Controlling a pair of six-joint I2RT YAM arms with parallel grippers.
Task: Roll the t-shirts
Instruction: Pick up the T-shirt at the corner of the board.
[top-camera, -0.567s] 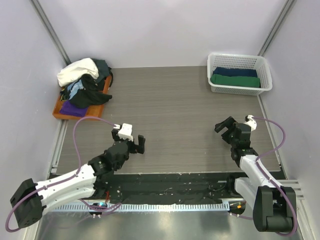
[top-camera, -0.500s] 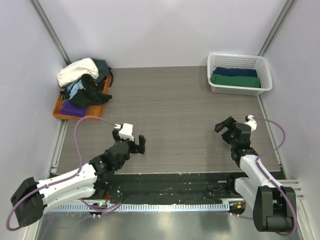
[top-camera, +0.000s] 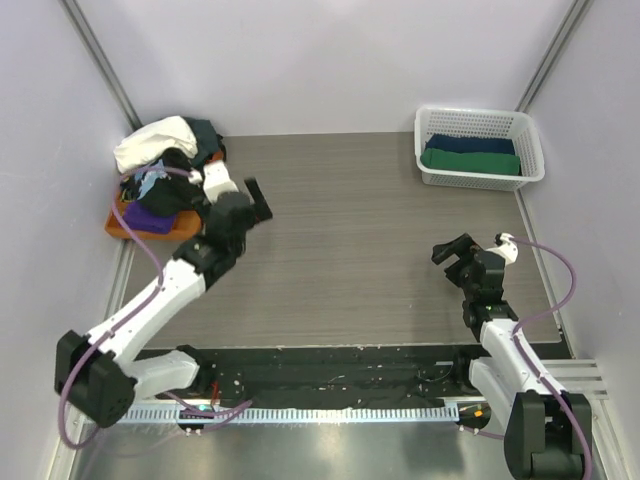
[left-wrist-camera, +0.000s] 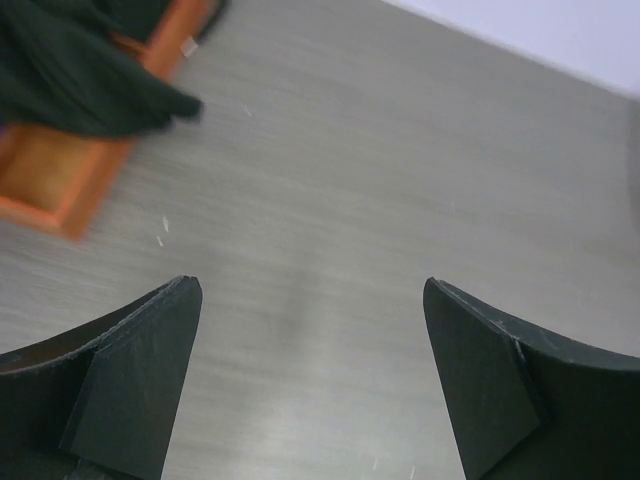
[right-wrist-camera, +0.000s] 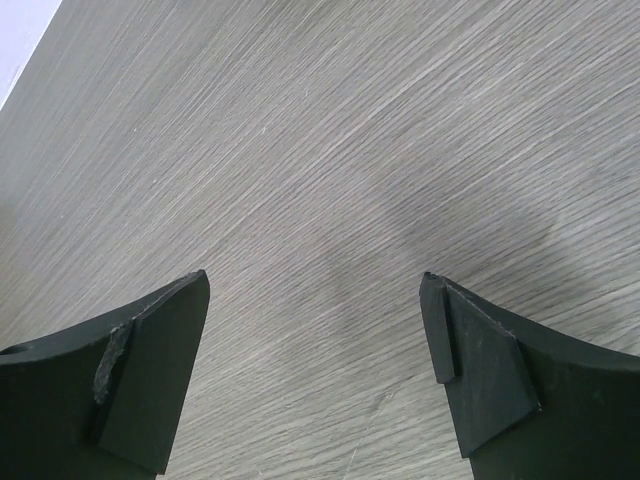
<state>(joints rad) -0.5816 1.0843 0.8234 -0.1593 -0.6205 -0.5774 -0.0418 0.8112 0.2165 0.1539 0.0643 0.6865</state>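
Surface: grey wood-grain table (top-camera: 360, 220), whole only in your overhead view
Clothes: t-shirts (top-camera: 165, 165) heaped on orange tray (top-camera: 118, 226), far left; navy and green ones in white basket (top-camera: 475, 181), far right
Left arm: left gripper (top-camera: 235, 200) spread wide, empty, beside the heap; your wrist view catches the tray corner and dark cloth
Right arm: right gripper (top-camera: 463, 252) spread wide, empty, over bare table

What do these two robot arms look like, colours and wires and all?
The left arm and right arm are white tubes with chunky black joints. A thin purple cable loops along each. The left pincer and right pincer each have two flat, black, wedge-shaped fingers.
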